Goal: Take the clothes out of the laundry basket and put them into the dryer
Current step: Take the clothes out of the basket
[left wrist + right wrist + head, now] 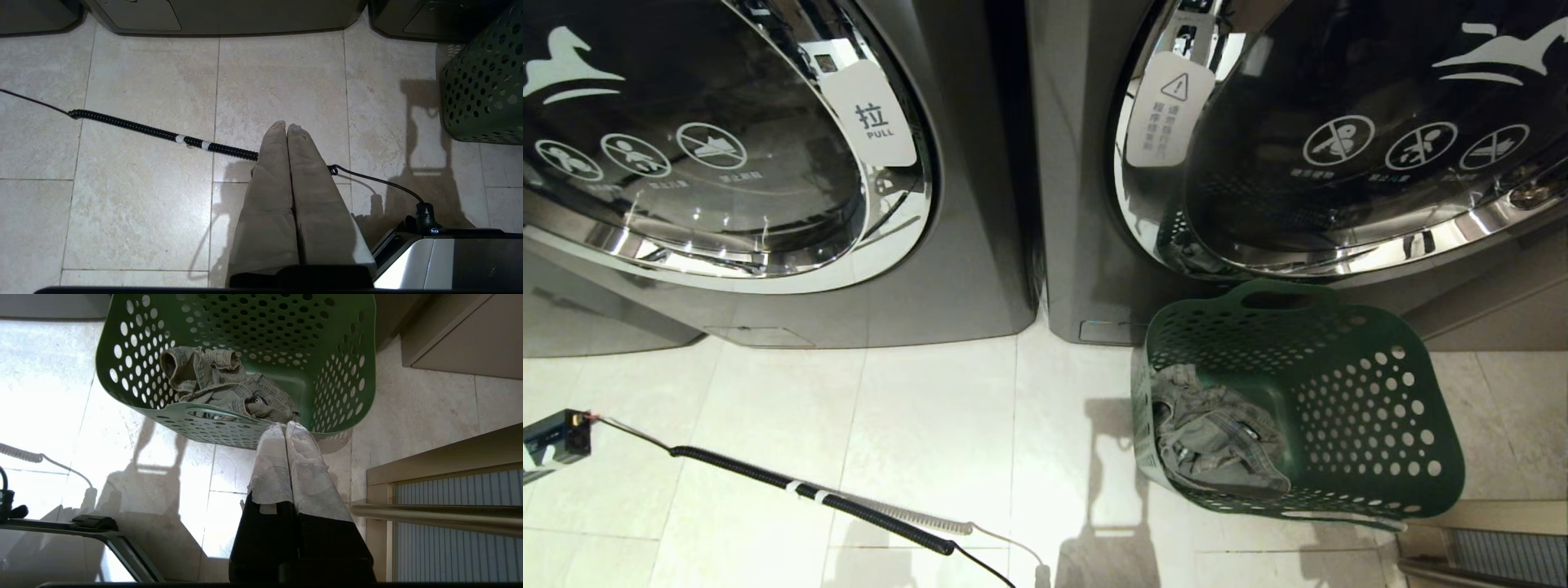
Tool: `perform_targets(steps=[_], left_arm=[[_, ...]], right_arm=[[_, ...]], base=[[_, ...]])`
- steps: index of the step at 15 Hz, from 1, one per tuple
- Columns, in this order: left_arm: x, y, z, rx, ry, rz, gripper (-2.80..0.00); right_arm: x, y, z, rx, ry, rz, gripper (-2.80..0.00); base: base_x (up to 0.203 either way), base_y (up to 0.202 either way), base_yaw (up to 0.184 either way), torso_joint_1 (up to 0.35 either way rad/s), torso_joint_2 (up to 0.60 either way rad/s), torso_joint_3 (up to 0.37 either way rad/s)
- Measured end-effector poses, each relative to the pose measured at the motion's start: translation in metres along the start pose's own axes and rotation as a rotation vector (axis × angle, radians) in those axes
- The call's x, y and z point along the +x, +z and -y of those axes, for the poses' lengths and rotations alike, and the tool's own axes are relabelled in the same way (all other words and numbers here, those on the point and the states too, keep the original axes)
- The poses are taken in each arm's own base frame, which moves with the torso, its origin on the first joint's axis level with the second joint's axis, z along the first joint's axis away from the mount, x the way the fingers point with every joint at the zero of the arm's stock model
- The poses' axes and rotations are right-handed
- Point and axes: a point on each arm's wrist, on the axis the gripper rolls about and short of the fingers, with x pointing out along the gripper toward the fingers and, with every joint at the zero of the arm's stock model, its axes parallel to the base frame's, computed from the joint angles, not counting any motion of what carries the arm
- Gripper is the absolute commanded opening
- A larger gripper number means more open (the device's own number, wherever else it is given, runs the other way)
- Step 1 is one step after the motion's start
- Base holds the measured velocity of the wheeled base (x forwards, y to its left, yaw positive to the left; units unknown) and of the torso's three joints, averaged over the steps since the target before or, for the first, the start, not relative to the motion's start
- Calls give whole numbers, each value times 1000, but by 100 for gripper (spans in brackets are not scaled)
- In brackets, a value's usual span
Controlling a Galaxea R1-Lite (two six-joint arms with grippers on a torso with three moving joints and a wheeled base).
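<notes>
Green perforated laundry basket [1347,408], grey-olive clothes [1217,441], beige floor tiles [768,425].

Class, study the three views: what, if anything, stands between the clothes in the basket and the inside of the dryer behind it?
The dryer door is shut, so it blocks the drum. The clothes lie in the green basket just in front. Between the right gripper and the clothes, only the basket's near rim shows.
</notes>
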Motion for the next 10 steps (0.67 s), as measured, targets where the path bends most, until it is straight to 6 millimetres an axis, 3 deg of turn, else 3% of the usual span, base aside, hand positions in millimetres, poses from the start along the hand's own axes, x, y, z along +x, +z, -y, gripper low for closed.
perform_targets(steps=[8,10], left_arm=[[0,0,0,0,0,0,-280],[0,0,0,0,0,-1,-280]], right_arm=[[-1,1,0,-29,9,0,-280],[-5,16,0,-58,22,26,-280]], base=[[0,0,0,3,2,-201],[0,0,0,7,0,-83]])
